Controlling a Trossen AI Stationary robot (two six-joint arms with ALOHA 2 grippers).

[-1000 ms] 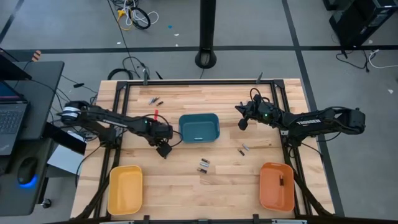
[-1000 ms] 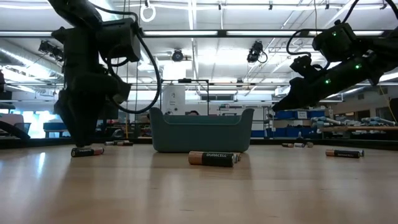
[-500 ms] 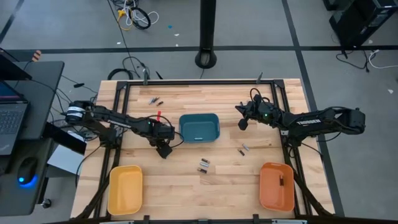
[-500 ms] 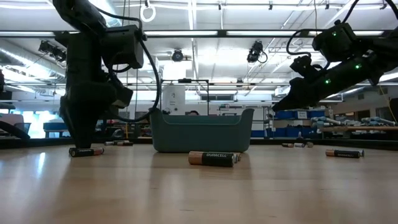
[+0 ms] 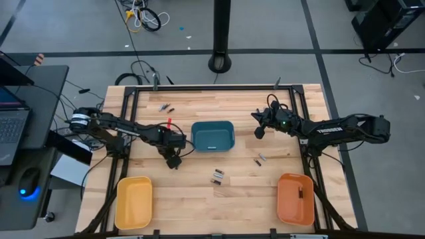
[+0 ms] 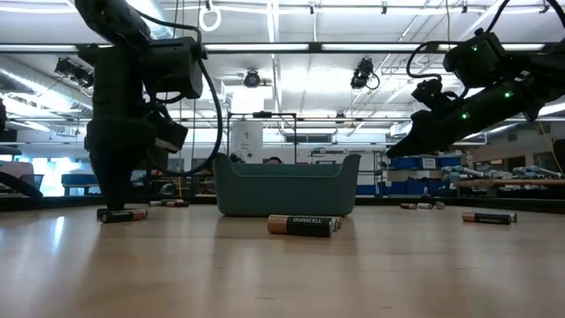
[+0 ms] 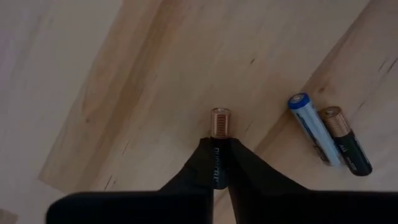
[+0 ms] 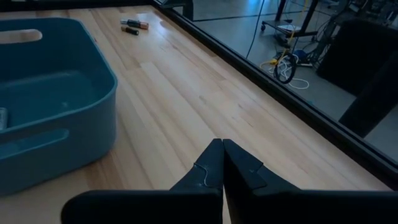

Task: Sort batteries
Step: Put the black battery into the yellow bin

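Pale wood surface [image 5: 199,196], teal bin [image 5: 212,135] at its middle as landmark.

Left tool [image 7: 219,163]: down at the surface just left of the bin, near its front-left corner. Fingers nearly together, pinched on one battery [image 7: 217,134]; the copper end sticks out past the tips. The cell lies flat on the wood and is caught across its body, probably so it comes up level and can be carried lengthwise. Low view agrees: cell [image 6: 122,215] on the wood at the foot of the left arm, not yet lifted.

Right tool [image 8: 222,163]: up off the surface to the right of the bin, fingers shut on nothing. Waiting, by my reading.

Other cells: a blue-capped one [image 7: 312,128] and a dark one [image 7: 345,139], side by side near the gripped cell. A small cluster [image 5: 216,176] in front of the bin. Two [image 5: 260,159] off the bin's front-right. A few [image 5: 165,107] behind the bin to its left.

Yellow tray [image 5: 133,202] front-left of the bin, orange tray [image 5: 295,198] front-right; the orange one holds a dark cell [image 5: 300,193].

Obstacles: the bin wall sits close beside the left tool, so the lift wants to go straight up before swinging. Route toward the yellow tray looks unobstructed.
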